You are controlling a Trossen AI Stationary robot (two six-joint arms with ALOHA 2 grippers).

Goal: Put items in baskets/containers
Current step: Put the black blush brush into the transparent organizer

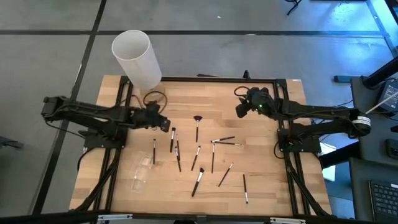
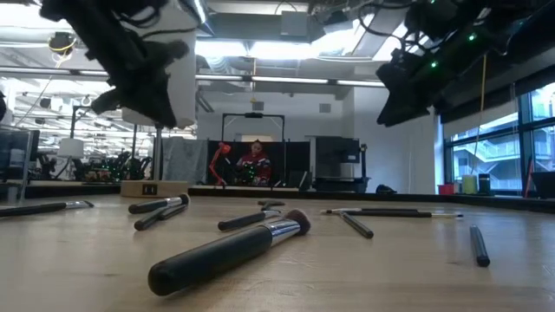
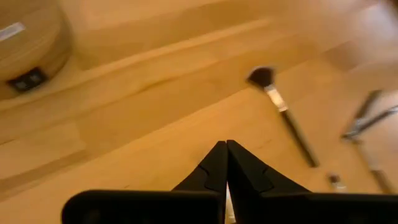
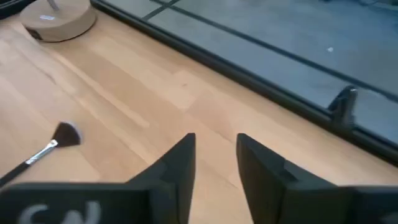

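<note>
Left gripper (image 1: 166, 124) is hovering clenched w/ nothing in it, nearest brush (image 1: 173, 139) lying just right/nearer, long axis near-far; right gripper (image 1: 239, 110) is sitting part open, further off.

The dark left arm is stretched in from the worktop's left edge, its left pincer (image 1: 166, 124) held above the surface with fingers pressed together. The dark right arm is folded near the far right corner, its right pincer (image 1: 239, 107) raised with fingers parted and nothing between them.

Brushes (image 1: 198, 156) scattered mid-table (image 1: 267, 186); arms mounted at side edges
</note>
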